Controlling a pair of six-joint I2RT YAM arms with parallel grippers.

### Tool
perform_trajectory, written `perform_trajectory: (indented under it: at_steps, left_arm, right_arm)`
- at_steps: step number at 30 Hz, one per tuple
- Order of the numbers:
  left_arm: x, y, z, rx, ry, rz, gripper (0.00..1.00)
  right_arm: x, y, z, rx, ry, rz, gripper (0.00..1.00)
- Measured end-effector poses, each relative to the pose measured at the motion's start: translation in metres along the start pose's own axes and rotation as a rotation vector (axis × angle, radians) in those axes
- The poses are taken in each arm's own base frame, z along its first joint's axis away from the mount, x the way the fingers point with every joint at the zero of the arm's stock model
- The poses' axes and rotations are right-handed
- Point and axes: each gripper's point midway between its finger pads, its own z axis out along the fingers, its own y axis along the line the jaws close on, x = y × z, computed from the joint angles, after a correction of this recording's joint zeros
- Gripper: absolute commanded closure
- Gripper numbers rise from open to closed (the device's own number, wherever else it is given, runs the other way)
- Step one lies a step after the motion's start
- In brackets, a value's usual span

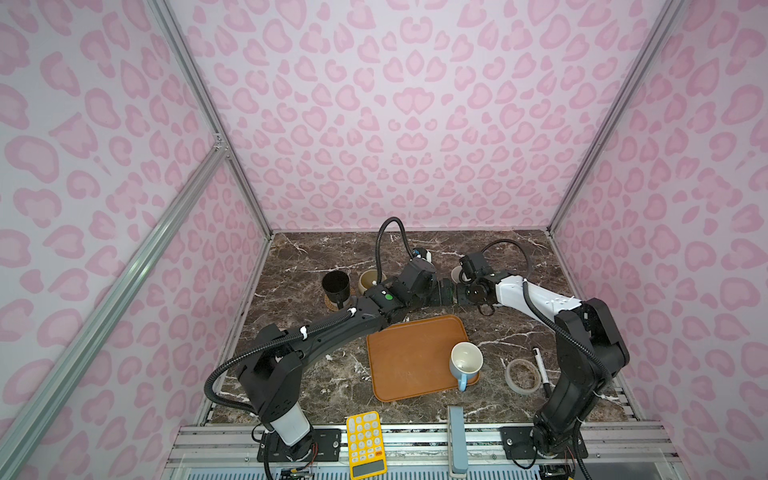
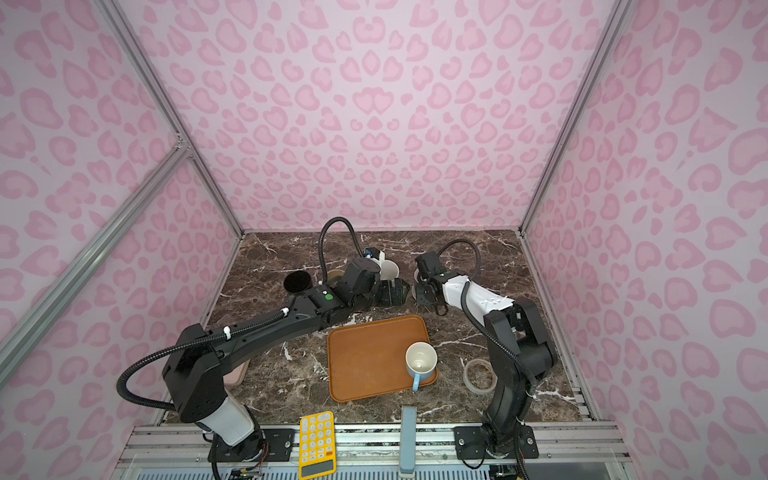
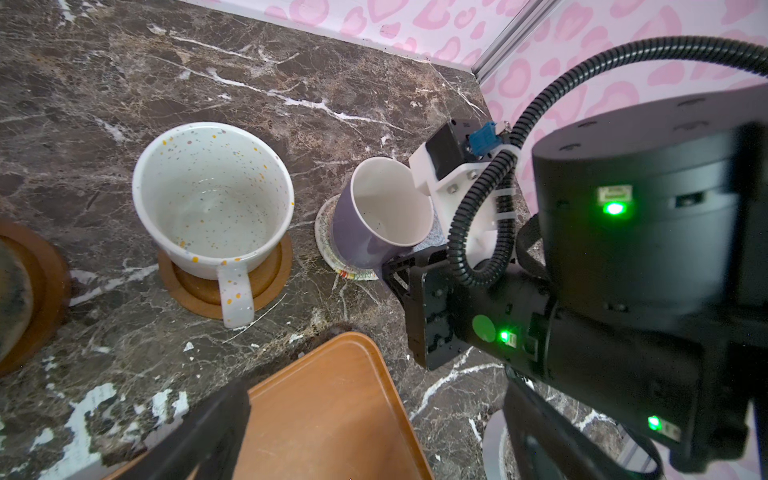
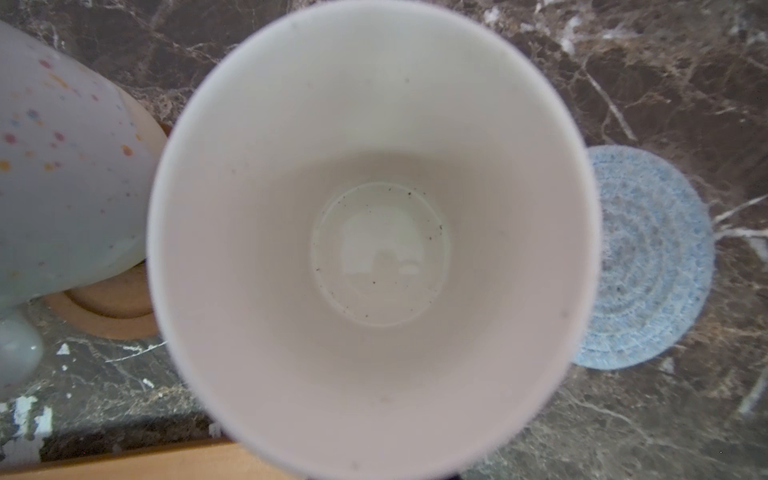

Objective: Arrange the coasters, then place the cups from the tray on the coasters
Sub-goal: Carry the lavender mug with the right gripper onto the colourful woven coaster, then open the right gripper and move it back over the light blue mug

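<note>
My right gripper (image 3: 397, 266) is shut on the lavender cup (image 3: 374, 216), which leans over the cream woven coaster (image 3: 326, 232). I cannot tell whether the cup rests on it. The grey-blue coaster (image 4: 648, 257) lies bare beside that cup. The speckled white cup (image 3: 212, 195) stands on a brown coaster (image 3: 266, 282). In both top views the black cup (image 1: 336, 284) sits on the tan rattan coaster (image 1: 331, 304), with the cream-yellow cup (image 1: 370, 280) to its right. The light blue cup (image 1: 465, 359) stands on the tray (image 1: 411, 361). My left gripper (image 3: 370, 440) is open and empty above the tray's far corner.
A pale tape roll (image 1: 523, 376) and a pen (image 1: 541, 370) lie right of the tray, near the right arm's base. A yellow calculator (image 1: 365, 444) and a grey-blue bar (image 1: 457, 440) sit at the front rail. Pink walls close in three sides.
</note>
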Motion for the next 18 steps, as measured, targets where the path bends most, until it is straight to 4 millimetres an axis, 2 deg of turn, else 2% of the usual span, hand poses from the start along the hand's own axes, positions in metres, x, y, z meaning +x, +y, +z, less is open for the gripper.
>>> perform_trajectory:
  at_steps: [8, 11, 13, 18]
  left_arm:
    - [-0.003, 0.004, -0.0015, -0.003, -0.004, 0.0, 0.03]
    - [0.0002, 0.0044, -0.0025, 0.002, 0.003, 0.001, 0.03]
    - [0.0024, 0.0059, -0.0032, 0.002, 0.007, 0.001, 0.03]
    - [0.0055, 0.0086, -0.0073, 0.001, 0.008, 0.001, 0.03]
  right_arm:
    - [-0.0015, 0.0006, 0.0019, -0.005, -0.012, 0.006, 1.0]
    - [0.0, -0.0004, 0.0004, -0.005, -0.012, 0.009, 0.73]
    - [-0.0007, -0.0013, -0.0001, -0.002, -0.015, 0.018, 0.67]
    - [-0.0021, -0.0026, -0.0011, -0.001, -0.019, 0.023, 0.6]
